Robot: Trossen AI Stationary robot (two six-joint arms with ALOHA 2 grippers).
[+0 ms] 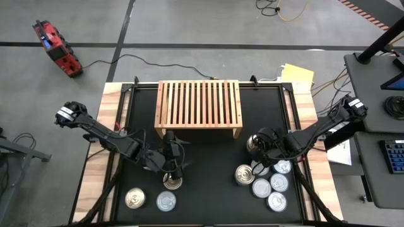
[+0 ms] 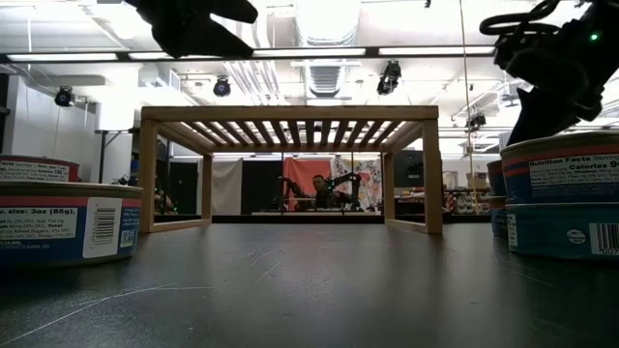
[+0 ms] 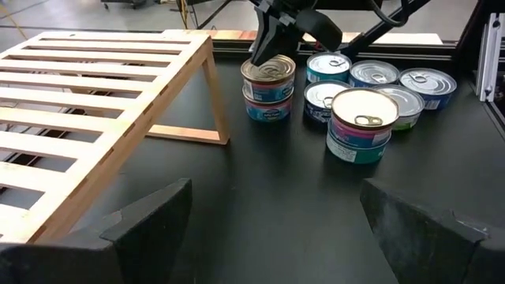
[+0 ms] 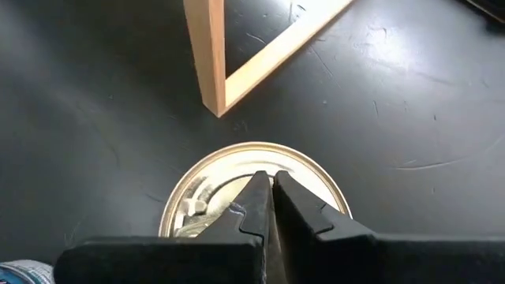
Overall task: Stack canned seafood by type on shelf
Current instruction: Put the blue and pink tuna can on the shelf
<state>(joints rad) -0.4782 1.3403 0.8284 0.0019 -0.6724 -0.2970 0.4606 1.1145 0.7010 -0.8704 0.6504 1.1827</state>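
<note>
The shelf (image 1: pixel 199 104), a low light-wood rack with a slatted top, stands on the black mat at the far middle with nothing on its slats. Two cans are stacked (image 3: pixel 268 87) near the shelf's right front leg (image 4: pixel 209 55). My right gripper (image 4: pixel 270 177) is shut right above the upper can's gold lid (image 4: pixel 213 181). More cans (image 1: pixel 268 183) lie grouped at the near right, each resting on its base. My left gripper (image 1: pixel 175 157) hangs wide open over the mat left of centre, nothing between its fingers (image 3: pixel 150 217), beside a can (image 1: pixel 172 183). My right gripper comes at the upper can of the stack slanting down from above, its shut fingertips (image 3: pixel 264 55) over the lid near the far rim (image 3: pixel 267 65). I cannot tell whether they touch the lid. The stack stands upright on the mat.
Two more cans (image 1: pixel 134 198) (image 1: pixel 166 200) sit at the near left. A stack of two cans with pink and teal labels (image 3: pixel 359 126) stands in front of the right group. The mat between the two groups (image 1: pixel 208 183) is bare. A person sits in the room behind (image 2: pixel 319 193).
</note>
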